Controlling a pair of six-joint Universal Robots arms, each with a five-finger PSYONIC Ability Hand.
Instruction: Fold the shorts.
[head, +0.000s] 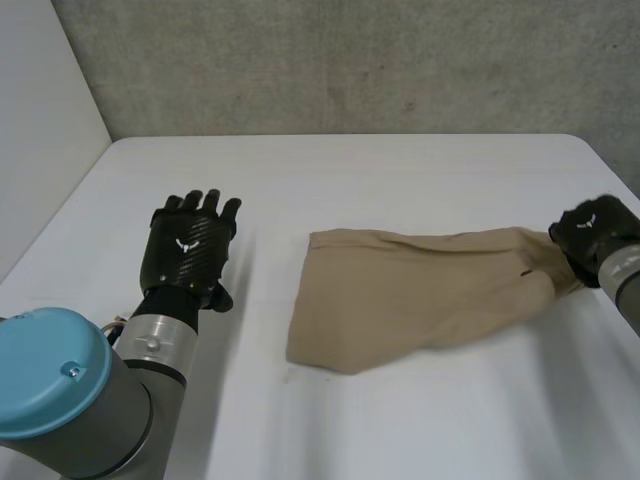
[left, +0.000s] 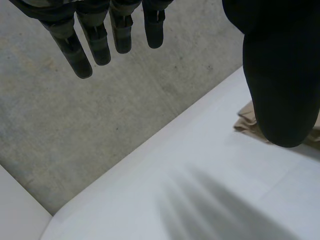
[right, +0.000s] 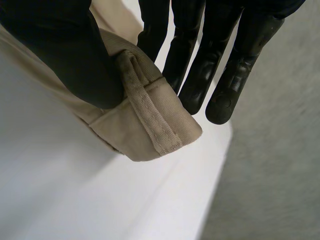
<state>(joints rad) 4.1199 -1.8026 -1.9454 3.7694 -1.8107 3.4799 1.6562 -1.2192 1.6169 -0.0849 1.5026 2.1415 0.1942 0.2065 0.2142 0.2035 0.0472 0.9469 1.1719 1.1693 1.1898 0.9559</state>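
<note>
Tan shorts lie on the white table, stretched toward the right. My right hand pinches their right end at the table's right side. In the right wrist view the thumb presses a waistband corner with a belt loop against straight fingers. My left hand hovers over the table well left of the shorts, touching nothing. Its straight fingers and thumb are spread in the left wrist view, with a bit of the shorts beside the thumb.
A grey concrete wall runs behind the table's far edge. A white panel stands at the left side. The table's right edge is close to my right hand.
</note>
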